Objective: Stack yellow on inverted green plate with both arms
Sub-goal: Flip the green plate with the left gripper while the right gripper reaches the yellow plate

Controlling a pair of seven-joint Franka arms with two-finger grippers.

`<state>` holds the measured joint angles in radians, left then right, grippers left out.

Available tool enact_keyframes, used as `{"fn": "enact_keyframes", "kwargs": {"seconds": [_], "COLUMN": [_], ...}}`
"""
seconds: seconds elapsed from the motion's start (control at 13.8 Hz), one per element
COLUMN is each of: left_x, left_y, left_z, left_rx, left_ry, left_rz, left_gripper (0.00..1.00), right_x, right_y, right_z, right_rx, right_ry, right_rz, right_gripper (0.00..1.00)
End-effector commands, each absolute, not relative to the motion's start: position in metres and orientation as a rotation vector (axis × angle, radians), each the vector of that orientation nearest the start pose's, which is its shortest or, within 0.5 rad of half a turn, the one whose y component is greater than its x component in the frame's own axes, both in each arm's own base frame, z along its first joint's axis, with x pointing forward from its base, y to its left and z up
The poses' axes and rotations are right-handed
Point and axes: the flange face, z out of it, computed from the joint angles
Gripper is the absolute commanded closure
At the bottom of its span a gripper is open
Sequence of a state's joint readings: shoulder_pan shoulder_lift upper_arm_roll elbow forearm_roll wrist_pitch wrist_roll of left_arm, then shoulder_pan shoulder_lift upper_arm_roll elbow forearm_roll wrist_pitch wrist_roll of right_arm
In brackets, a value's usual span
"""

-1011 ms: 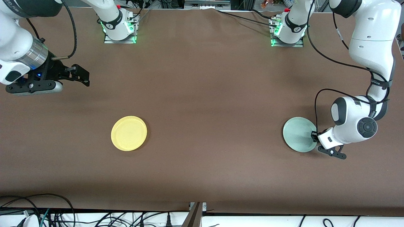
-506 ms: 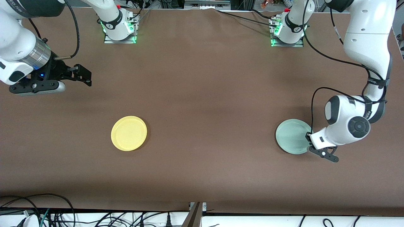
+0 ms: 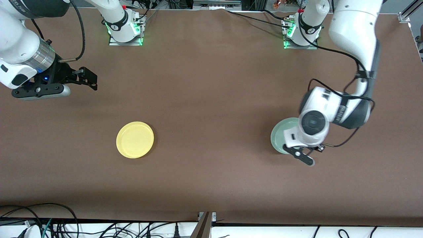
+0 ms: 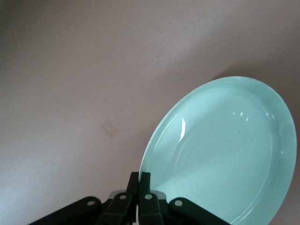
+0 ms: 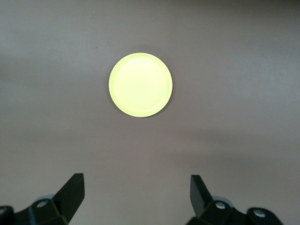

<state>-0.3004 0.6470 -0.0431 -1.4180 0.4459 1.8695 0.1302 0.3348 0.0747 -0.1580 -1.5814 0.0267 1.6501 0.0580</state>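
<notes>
Your left hand (image 4: 139,187) is pinched tight on the rim of the green plate (image 4: 225,154), holding it tilted over the counter (image 3: 211,99) toward the left arm's end. Your right hand (image 5: 136,194) hangs wide and empty over the right arm's end. The yellow plate (image 3: 134,139) lies flat, well apart from both

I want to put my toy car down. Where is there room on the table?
Lots of bare table lies between the yellow plate and the green plate. It is crowded only where the left gripper pinches the green plate's rim.
</notes>
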Motion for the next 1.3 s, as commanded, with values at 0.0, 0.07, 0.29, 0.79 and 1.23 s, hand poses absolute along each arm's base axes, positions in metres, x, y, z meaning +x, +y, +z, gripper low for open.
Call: {"fn": "enact_keyframes", "kwargs": {"seconds": [0.0,0.07,0.29,0.79,1.23], "left_x": [0.654,0.643,0.603,0.566,0.543], "left_y": [-0.263,-0.286,-0.353,-0.431,-0.471], "left_z": [0.323,0.325,0.309,0.292,0.242], "left_rx": [-2.398,-2.334,-2.144,-2.047,-1.905], "left_ry": [0.812,0.791,0.754,0.765,0.574], "left_rz": [0.183,0.149,0.071,-0.071,-0.108], "left_gripper": [1.0,1.0,1.0,1.0,1.0], "right_x": [0.571,0.57,0.571,0.572,0.584], "right_y": [0.107,0.105,0.097,0.092,0.064], "right_z": [0.59,0.591,0.594,0.599,0.59], "right_rx": [-3.127,-3.127,-3.139,-3.157,-3.151], "right_ry": [-0.203,-0.2,-0.19,-0.186,-0.103], "right_rz": [0.0,0.0,-0.016,-0.044,-0.072], "right_gripper": [0.0,0.0,0.0,0.0,0.0]}}
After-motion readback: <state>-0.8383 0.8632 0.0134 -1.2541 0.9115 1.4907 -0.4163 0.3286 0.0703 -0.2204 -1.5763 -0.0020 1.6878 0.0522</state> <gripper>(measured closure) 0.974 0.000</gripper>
